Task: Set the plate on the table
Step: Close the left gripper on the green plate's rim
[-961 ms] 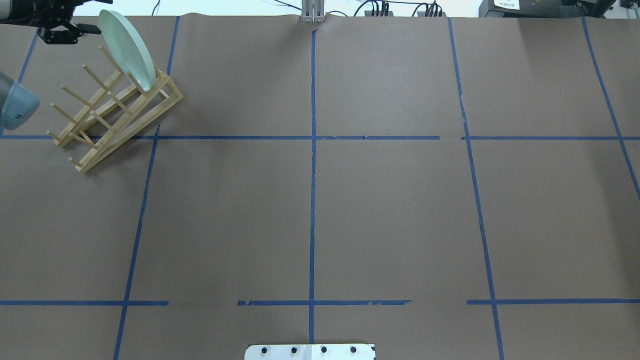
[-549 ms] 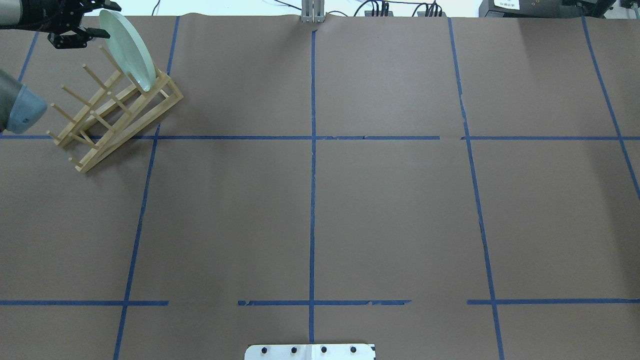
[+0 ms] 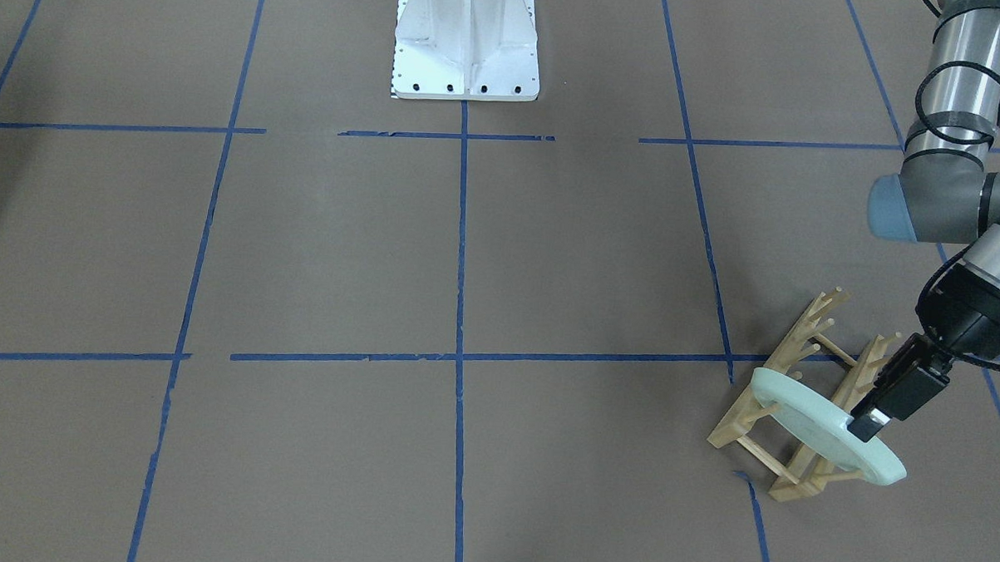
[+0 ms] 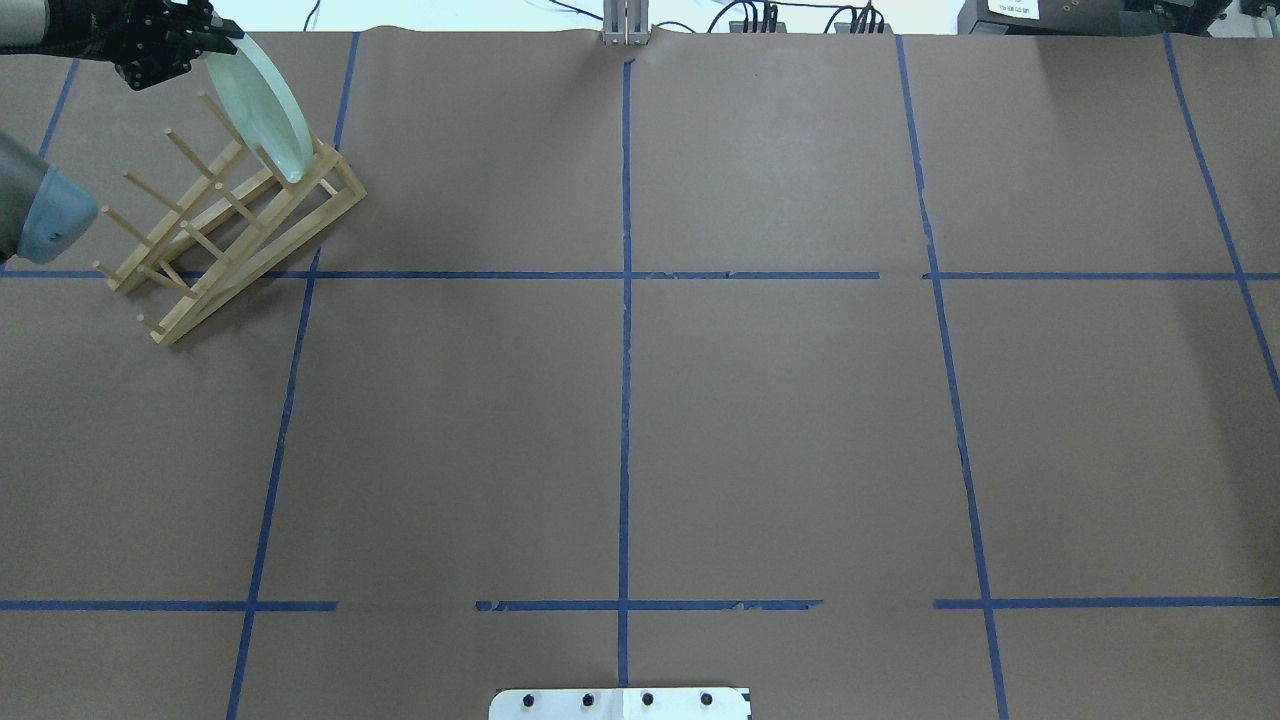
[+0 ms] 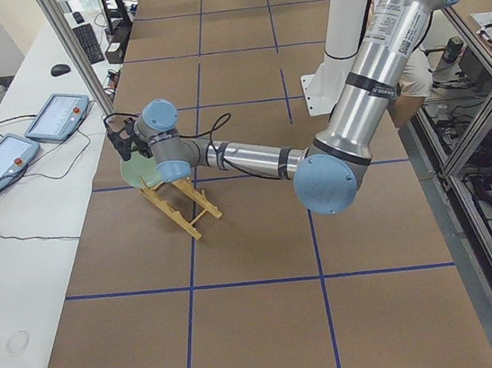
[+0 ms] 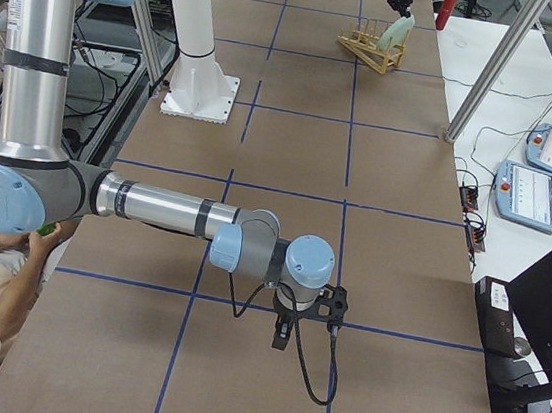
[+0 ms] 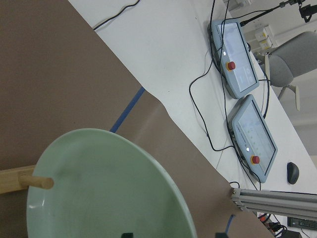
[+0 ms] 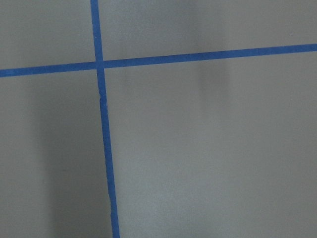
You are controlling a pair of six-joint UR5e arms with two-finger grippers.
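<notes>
**A:** Left gripper (image 3: 867,425) is at the upper rim of the plate (image 3: 803,418), one finger over the face. Wrist view shows only the tips either side of the rim. Can't tell if it's clamped.

**B:** Plate location?

**A:** On edge, tilted, in the end slot of the rack (image 3: 797,343), far-left corner of the table (image 4: 780,430).

**B:** Failure modes?

**A:** Glossy rim with a single pinch point, so I'd expect slip or pivot in the fingers once the weight comes off the rack. A peg (image 7: 29,182) crosses the face. An off-axis pull could hook it and drag the rack, which looks light.

**B:** Other arm?

**A:** Right gripper (image 6: 281,330) hangs over the table on the opposite side, well apart. It's seen from the side view only, and it's open.

**B:** Surface?

**A:** Flat brown paper, blue tape grid (image 4: 625,400), white robot base (image 3: 467,43) at the near edge. Laying it flat needs a big reorientation, so a hard landing edge is possible.

**B:** Beyond the table?

**A:** White bench just past the rack's corner, with two pendants (image 7: 237,57) and cables. A dropped plate could roll that way.
</notes>
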